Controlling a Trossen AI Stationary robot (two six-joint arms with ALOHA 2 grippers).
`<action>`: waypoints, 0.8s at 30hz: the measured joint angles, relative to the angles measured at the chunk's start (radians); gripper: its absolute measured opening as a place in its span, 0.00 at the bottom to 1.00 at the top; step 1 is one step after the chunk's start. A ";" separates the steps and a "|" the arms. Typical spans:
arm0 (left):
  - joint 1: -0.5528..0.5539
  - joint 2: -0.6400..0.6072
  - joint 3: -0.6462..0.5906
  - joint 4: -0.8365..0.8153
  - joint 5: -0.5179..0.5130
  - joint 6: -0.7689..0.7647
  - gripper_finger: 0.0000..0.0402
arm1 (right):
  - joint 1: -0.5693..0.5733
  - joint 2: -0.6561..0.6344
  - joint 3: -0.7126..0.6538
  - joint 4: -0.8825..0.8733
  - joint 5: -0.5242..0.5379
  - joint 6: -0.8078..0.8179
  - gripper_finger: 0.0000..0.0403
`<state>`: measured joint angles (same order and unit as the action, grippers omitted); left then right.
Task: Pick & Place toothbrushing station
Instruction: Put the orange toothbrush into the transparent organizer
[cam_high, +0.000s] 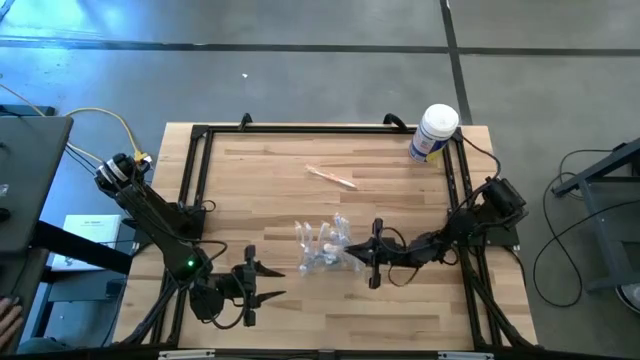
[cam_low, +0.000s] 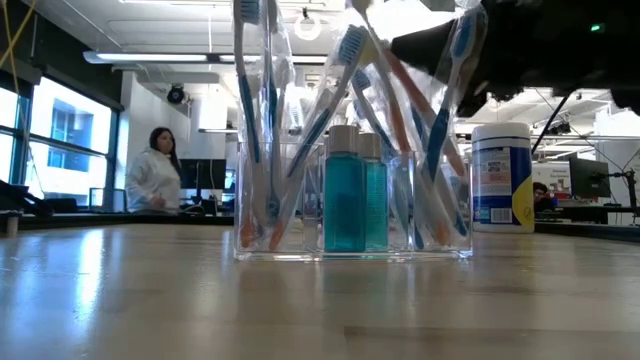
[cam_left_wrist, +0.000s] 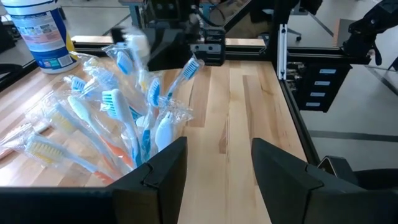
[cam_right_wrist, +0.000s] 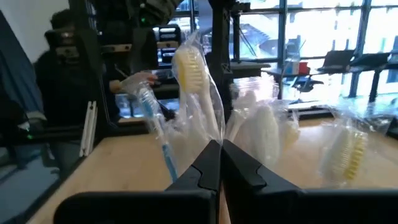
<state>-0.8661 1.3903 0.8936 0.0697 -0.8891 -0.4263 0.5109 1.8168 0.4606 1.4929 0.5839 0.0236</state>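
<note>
The table (cam_high: 400, 310) is seen from above. The clear holder (cam_high: 322, 247), packed with wrapped toothbrushes (cam_left_wrist: 118, 118), stands near its centre. The right gripper (cam_high: 374, 254), fingers pressed together, lies at the holder's three o'clock; the left gripper (cam_high: 262, 281), fingers spread and empty, at seven o'clock.

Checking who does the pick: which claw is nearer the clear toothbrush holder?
The right. The right claw is shut right against the side of the toothbrush holder facing its own arm. The left claw stands open, apart from the holder, toward the table's front edge.
</note>
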 joint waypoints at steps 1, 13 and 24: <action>0.000 0.000 0.000 0.002 0.000 0.000 0.44 | 0.018 0.000 0.000 0.000 0.030 -0.022 0.00; 0.002 0.000 0.000 0.007 -0.002 0.000 0.44 | 0.169 0.000 -0.001 -0.092 0.408 -0.074 0.00; 0.002 0.000 0.000 0.007 -0.002 0.000 0.44 | 0.260 0.000 -0.001 -0.202 0.571 -0.055 0.00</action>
<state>-0.8639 1.3903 0.8940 0.0765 -0.8913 -0.4263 0.7709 1.8167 0.4599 1.2911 1.1546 -0.0313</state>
